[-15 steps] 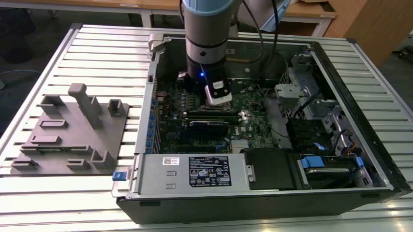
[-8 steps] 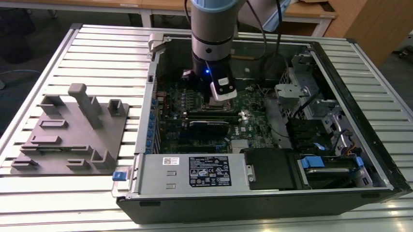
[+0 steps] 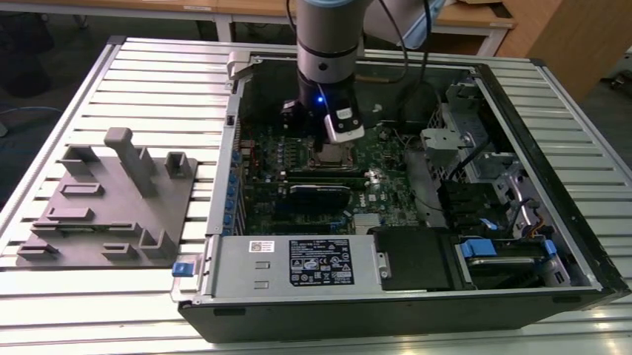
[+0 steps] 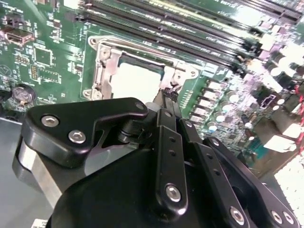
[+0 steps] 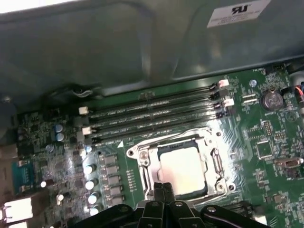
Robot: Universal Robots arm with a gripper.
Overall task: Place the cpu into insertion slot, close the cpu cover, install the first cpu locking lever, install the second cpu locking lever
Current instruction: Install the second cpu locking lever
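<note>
1. Clenched and empty, my gripper [image 5: 164, 189] hangs at the near edge of the socket; in both wrist views the two black fingers [image 4: 167, 107] are pressed together with nothing between them.
2. Seated in the socket, the cpu [image 5: 183, 170] shows its pale metal top flat and level, and the cpu cover [image 5: 214, 164] lies down around it as a thin silvery frame. So I judge that placing and closing are done.
3. In the exterior view, the arm stands straight down over the motherboard [image 3: 296, 159] inside the open computer case [image 3: 513, 126], well away from the grey fixture block [image 3: 109, 200] on the slatted table [image 3: 148, 66].
4. My fingertips sit just beside a corner of the cover, near where a thin wire lever would run; I cannot tell whether either lever is hooked yet.
5. Handling, as I judge it: the chip is light, stiff and fragile underneath, so I would load it only through the frame. The cover is thin springy sheet. A lever is slick, narrow wire that could slip, so I would take it at its bent end.
</note>
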